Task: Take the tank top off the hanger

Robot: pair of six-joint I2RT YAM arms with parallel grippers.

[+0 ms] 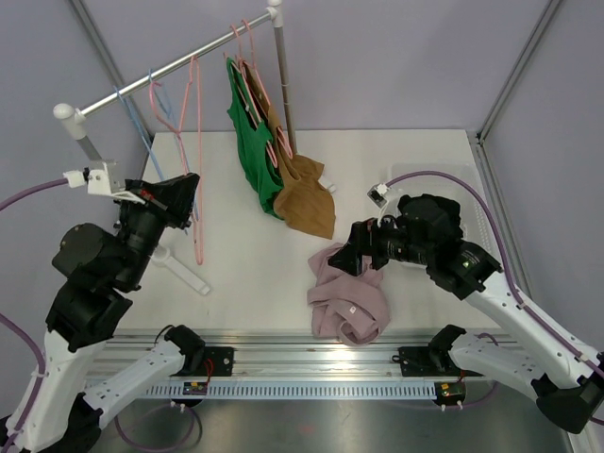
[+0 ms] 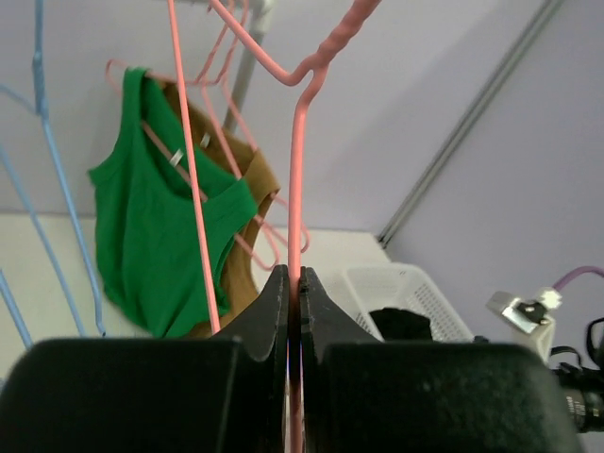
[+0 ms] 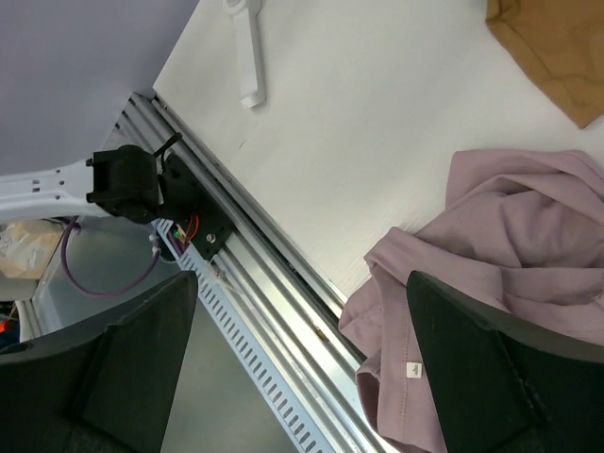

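Observation:
The mauve tank top (image 1: 347,300) lies crumpled on the table near the front rail, off any hanger; it also shows in the right wrist view (image 3: 514,241). My left gripper (image 1: 187,192) is shut on the wire of an empty pink hanger (image 1: 197,160) held up near the rail; in the left wrist view the gripper (image 2: 293,276) pinches the hanger (image 2: 298,170) between its jaws. My right gripper (image 1: 355,253) is open and empty well above the table, near the tank top's far edge; in the right wrist view the gripper (image 3: 302,340) stands with its jaws wide apart.
A green top (image 1: 253,142) and a brown top (image 1: 304,193) hang on pink hangers from the metal rail (image 1: 160,71). Blue hangers (image 1: 132,118) hang at the left. A white basket (image 2: 415,288) with a dark item stands at the right. The rack's white foot (image 1: 184,269) lies on the table.

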